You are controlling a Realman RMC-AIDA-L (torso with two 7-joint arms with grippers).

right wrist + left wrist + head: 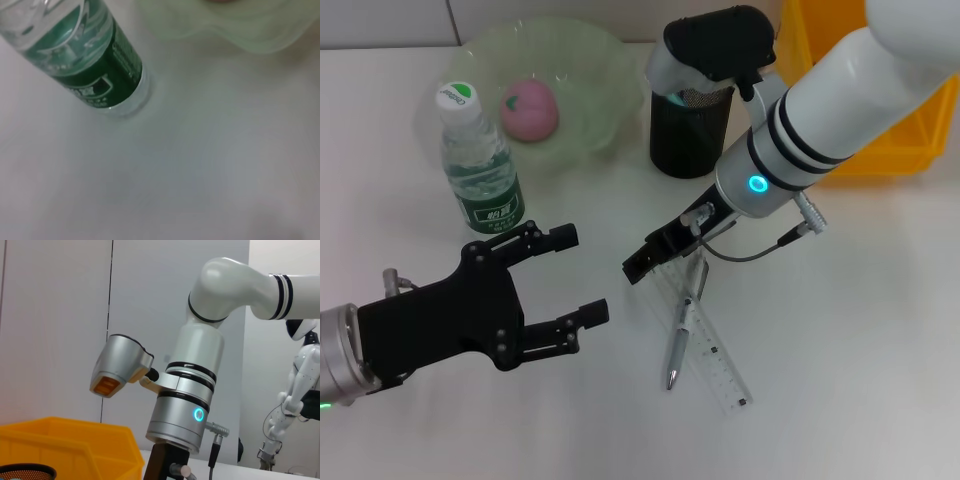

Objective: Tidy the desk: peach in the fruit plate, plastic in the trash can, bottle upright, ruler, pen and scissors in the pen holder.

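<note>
On the white tabletop, the pen lies beside the clear ruler, the two touching or overlapping. The right gripper hangs low just above their upper ends; whether its jaws are spread or closed cannot be told. The left gripper hovers nearer the front-left, jaws spread wide and holding nothing. The bottle stands upright beside the fruit plate, which holds the peach. The pen holder sits right of the plate, with something cyan showing inside, and the yellow trash can stands behind the right arm.
</note>
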